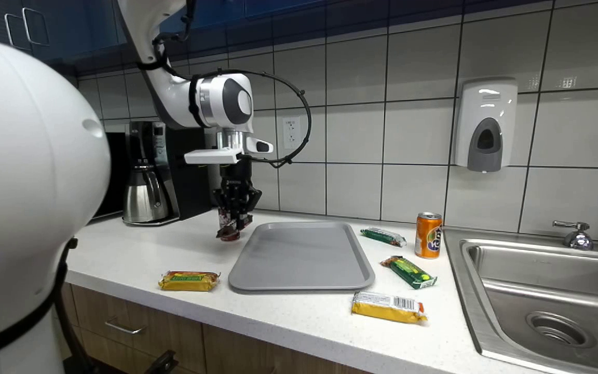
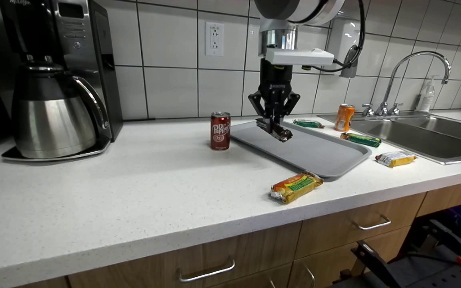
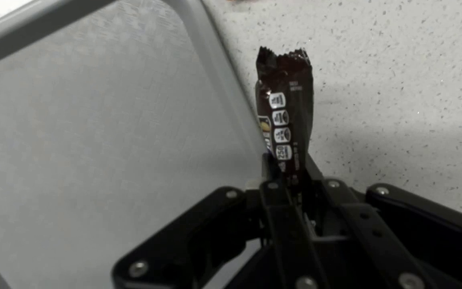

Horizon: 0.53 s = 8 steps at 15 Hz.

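Note:
My gripper (image 3: 289,170) is shut on a dark brown wrapped bar (image 3: 285,100), which sticks out past the fingertips. In the wrist view the bar overlaps the rim of a grey tray (image 3: 114,120), with its far end over the speckled counter. In both exterior views the gripper (image 1: 235,215) (image 2: 273,119) points down and holds the bar (image 2: 281,134) in the air. The tray (image 1: 299,259) (image 2: 314,152) lies flat with nothing on it. A dark red Dr Pepper can (image 2: 220,131) stands beside the tray; in an exterior view the gripper partly hides this can (image 1: 230,237).
A gold-wrapped bar (image 1: 189,281) lies near the counter's front edge. Two green-wrapped bars (image 1: 383,237) (image 1: 409,271), a yellow-and-white bar (image 1: 388,307) and an orange Fanta can (image 1: 428,235) are between tray and sink (image 1: 478,311). A coffee maker (image 2: 54,124) stands at the far end.

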Motion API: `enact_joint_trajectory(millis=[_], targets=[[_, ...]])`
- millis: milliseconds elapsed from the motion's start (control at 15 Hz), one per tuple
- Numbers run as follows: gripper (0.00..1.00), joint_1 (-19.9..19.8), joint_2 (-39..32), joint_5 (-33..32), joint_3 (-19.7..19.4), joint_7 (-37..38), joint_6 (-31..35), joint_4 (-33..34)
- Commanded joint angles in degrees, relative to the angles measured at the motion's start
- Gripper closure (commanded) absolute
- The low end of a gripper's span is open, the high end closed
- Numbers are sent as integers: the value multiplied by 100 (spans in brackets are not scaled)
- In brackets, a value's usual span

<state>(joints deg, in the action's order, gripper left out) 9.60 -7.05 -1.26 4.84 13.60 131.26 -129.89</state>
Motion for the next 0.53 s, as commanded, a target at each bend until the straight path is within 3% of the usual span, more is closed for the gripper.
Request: enact_joint_trajectory(millis=[0, 467], targets=[[96, -217, 258, -27, -66, -372, -190, -100], [96, -487, 188, -27, -248, -868, -139, -124]])
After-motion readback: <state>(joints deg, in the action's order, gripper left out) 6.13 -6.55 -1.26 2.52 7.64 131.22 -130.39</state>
